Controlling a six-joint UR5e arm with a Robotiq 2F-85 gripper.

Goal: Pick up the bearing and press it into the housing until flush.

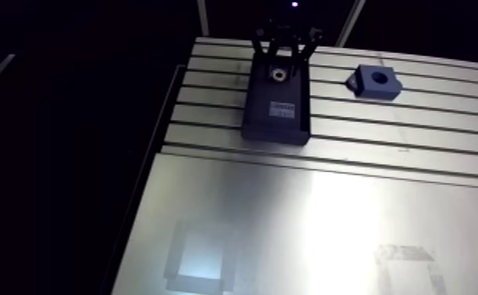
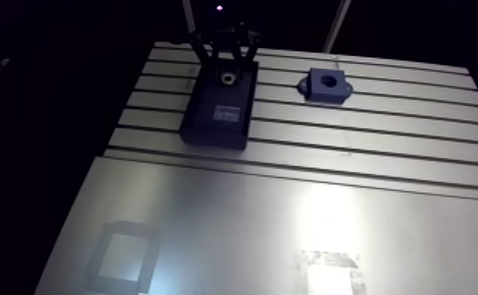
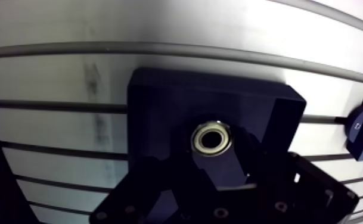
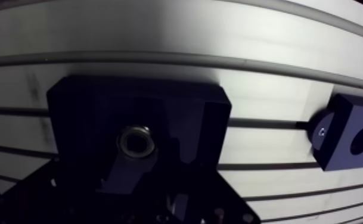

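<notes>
evidently lined up for the pick, the tool (image 3: 219, 170) hangs released, straddling the bearing (image 3: 212, 138), which sits in its dark holder (image 3: 160, 101) on the worktop (image 3: 52, 77), well apart from the blue housing (image 4: 335, 149).

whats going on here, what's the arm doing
The arm's gripper hangs right over the bearing, which sits in a dark holder block on the slotted table. The housing, a blue block with a round hole, lies apart beside it, its hole empty. The bearing is not yet lifted.
</notes>
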